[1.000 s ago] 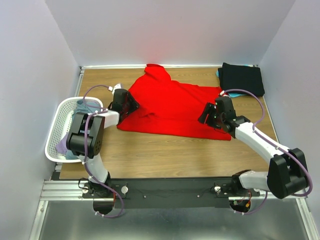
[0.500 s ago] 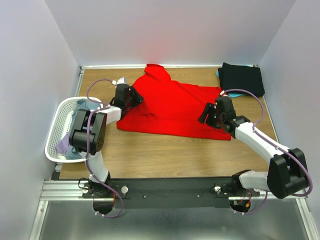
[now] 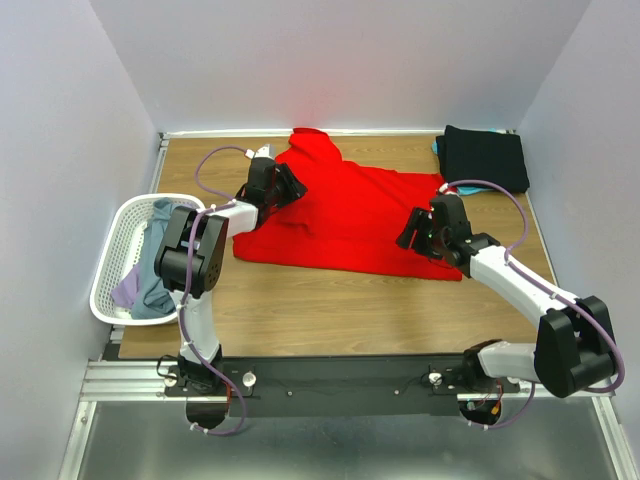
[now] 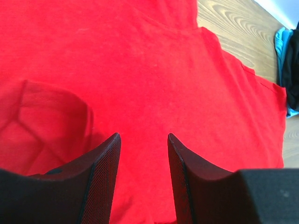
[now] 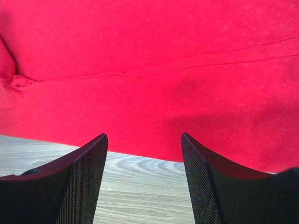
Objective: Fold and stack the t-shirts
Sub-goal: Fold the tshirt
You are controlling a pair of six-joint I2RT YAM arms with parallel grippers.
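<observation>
Red shirt [image 3: 340,215] lies under your left gripper [image 4: 142,140] and right gripper [image 5: 144,137], both open and empty; only the top view shows the basket [image 3: 103,275].

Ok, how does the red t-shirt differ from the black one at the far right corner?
The red t-shirt lies spread out mid-table; the black t-shirt is folded into a compact block. Red covers far more surface. Black rests on a teal cloth, red on the bare table. Both are plain-coloured.
</observation>
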